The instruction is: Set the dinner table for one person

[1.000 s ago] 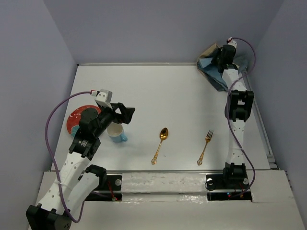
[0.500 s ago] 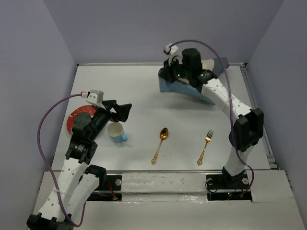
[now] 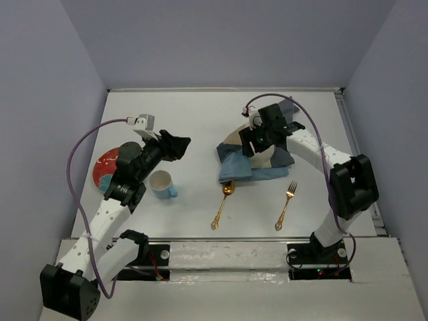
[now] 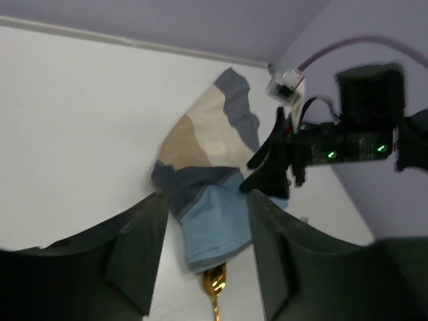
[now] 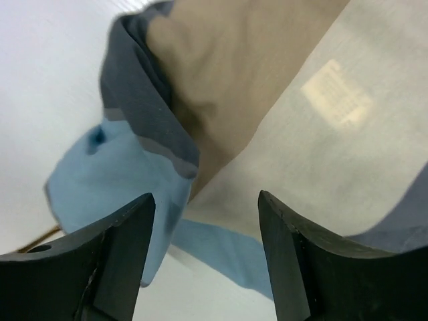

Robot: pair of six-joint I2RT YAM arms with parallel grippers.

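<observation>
The striped blue, grey and tan placemat (image 3: 242,162) lies crumpled on the white dinner table (image 3: 194,114), near its middle. The placemat's near edge reaches the bowl of a gold spoon (image 3: 223,202). My right gripper (image 3: 259,139) hovers just over the cloth, and in the right wrist view it (image 5: 206,200) is open above the placemat (image 5: 267,87), holding nothing. My left gripper (image 3: 179,146) is open in the air above a white and blue cup (image 3: 162,184). In its own view the left gripper (image 4: 208,194) faces the placemat (image 4: 207,154) and the spoon (image 4: 214,284).
A red plate (image 3: 105,167) sits at the left under my left arm. A gold fork (image 3: 286,204) lies right of the spoon. A metal rail (image 3: 358,154) runs along the table's right edge, and grey walls close in the far side and both flanks.
My right arm carried the placemat from the far right corner to the table's middle, then opened and let it go. The left gripper swung slightly right and its jaws narrowed.
</observation>
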